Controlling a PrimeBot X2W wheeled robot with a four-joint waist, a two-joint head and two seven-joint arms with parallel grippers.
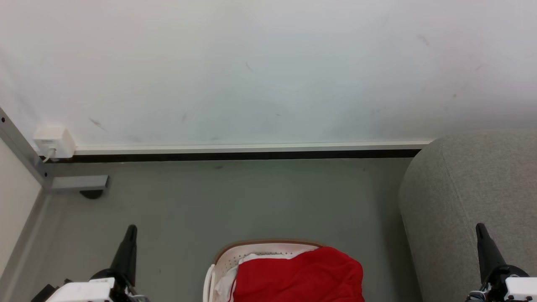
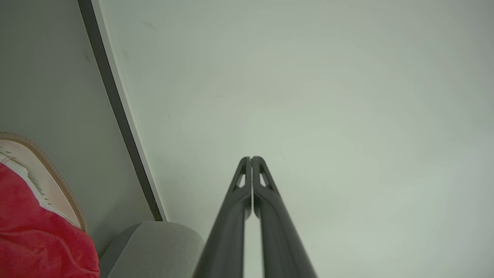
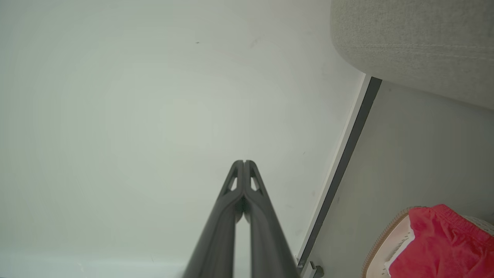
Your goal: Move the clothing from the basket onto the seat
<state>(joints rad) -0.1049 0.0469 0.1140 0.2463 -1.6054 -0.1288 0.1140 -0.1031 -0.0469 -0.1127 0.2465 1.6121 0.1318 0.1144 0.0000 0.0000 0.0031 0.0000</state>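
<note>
Even, soft bright light; no glare; faint shadow on floor (image 1: 251, 201); wrist views bent at edges, slightly soft.

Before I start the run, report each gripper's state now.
Left gripper: closed, fingers pressed together, holding nothing.
Right gripper: closed, fingers pressed together, holding nothing.

White wall (image 1: 268, 63) up top, faintly scuffed; dark baseboard (image 1: 251, 155) runs beneath it, grey floor (image 1: 251, 201) below, white socket box (image 1: 54, 141) far left by a grey post (image 1: 19, 140).
</note>
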